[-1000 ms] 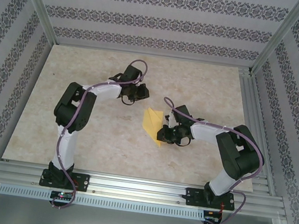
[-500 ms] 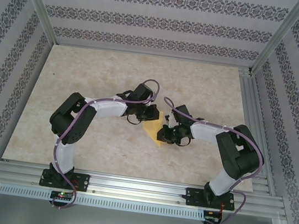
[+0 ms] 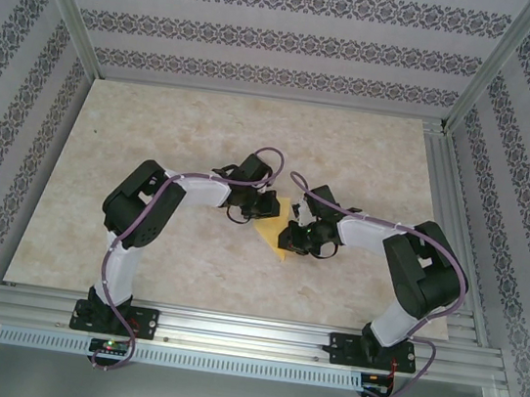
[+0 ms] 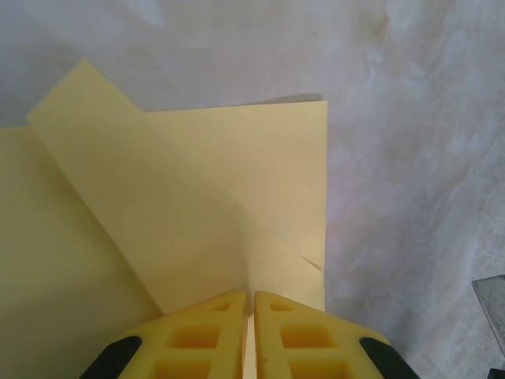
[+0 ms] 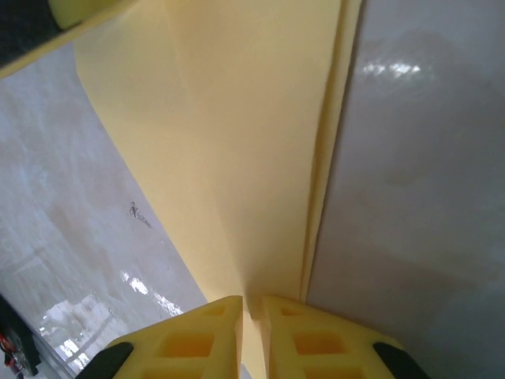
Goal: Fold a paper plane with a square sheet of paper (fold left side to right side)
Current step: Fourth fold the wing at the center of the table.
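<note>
The square sheet of paper [image 3: 274, 232], pale yellow and partly folded, lies at mid-table between both grippers. My left gripper [image 3: 261, 209] sits at its upper left edge. In the left wrist view that gripper [image 4: 250, 294] is shut, tips down over the paper [image 4: 221, 197], where a folded flap crosses a flat layer. My right gripper [image 3: 293, 234] is at the paper's right side. In the right wrist view it [image 5: 252, 300] is shut on the paper [image 5: 245, 142], whose raised crease runs in between the fingers [image 5: 213, 312].
The pale marbled table top [image 3: 157, 124] has free room to the left, behind and to the right. Patterned walls and metal posts enclose it. An aluminium rail [image 3: 246, 334] with both arm bases runs along the near edge.
My left arm has swung right and toward me, bringing its shut gripper from behind the paper down onto the sheet's left part. The right arm and its grip have stayed put.
</note>
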